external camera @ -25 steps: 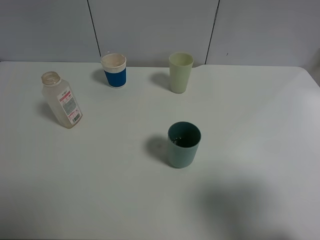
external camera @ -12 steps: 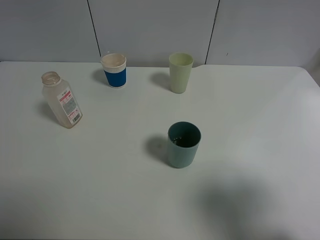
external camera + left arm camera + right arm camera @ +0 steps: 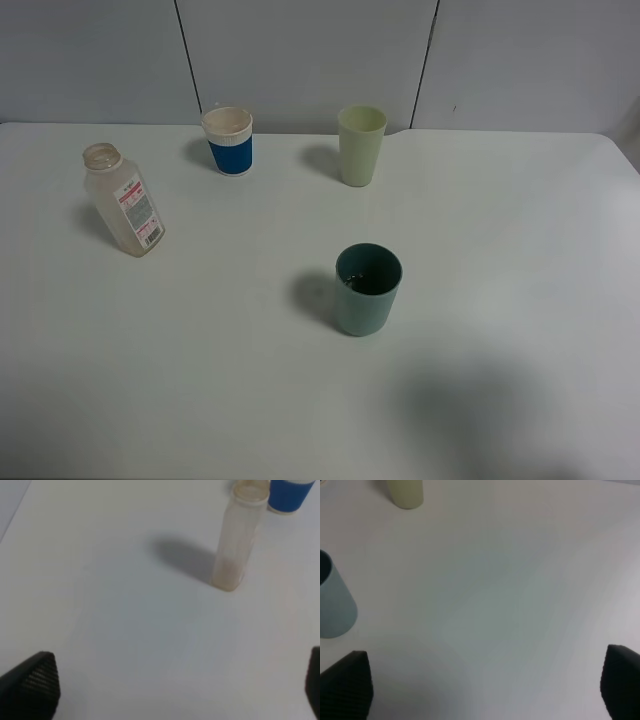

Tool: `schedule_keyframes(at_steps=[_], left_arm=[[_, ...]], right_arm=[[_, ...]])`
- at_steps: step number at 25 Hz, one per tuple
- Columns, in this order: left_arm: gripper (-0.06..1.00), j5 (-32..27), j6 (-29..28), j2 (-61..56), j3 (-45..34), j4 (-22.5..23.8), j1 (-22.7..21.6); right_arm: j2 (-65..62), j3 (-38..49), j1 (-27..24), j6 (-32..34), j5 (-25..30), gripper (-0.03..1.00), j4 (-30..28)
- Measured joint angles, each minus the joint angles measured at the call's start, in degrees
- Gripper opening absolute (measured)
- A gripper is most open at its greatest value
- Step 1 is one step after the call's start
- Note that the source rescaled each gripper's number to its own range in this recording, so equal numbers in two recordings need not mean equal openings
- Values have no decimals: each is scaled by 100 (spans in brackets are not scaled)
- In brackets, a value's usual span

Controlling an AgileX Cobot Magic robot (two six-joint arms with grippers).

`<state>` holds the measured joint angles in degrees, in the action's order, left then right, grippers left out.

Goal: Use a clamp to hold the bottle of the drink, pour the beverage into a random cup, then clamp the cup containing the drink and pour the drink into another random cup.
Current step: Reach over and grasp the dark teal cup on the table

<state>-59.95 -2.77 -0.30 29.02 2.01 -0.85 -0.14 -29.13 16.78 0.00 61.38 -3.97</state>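
We've got the bottle (image 3: 122, 200) parked by the left edge of the table (image 3: 520, 250), out of the way, teal-green tumbler (image 3: 367, 290) mid-table, yellow-green tumbler (image 3: 361, 145) at the far edge. Both the left gripper (image 3: 172, 690) and right gripper (image 3: 482, 682) gape wide, empty (bottle grab next, we reckon).

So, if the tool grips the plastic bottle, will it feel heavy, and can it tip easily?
The bottle looks nearly empty, so it is probably light. It stands tall on a narrow base, so a push near the neck would likely tip it. Its translucent walls look thin and may flex under a firm squeeze.
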Motion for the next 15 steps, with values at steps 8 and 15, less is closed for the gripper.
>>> schedule_keyframes(at_steps=[8,15], left_arm=[[100,0,0,0,0,-13,0],[100,0,0,0,0,-13,0]], right_arm=[[0,0,0,0,0,74,0],[0,0,0,0,0,74,0]])
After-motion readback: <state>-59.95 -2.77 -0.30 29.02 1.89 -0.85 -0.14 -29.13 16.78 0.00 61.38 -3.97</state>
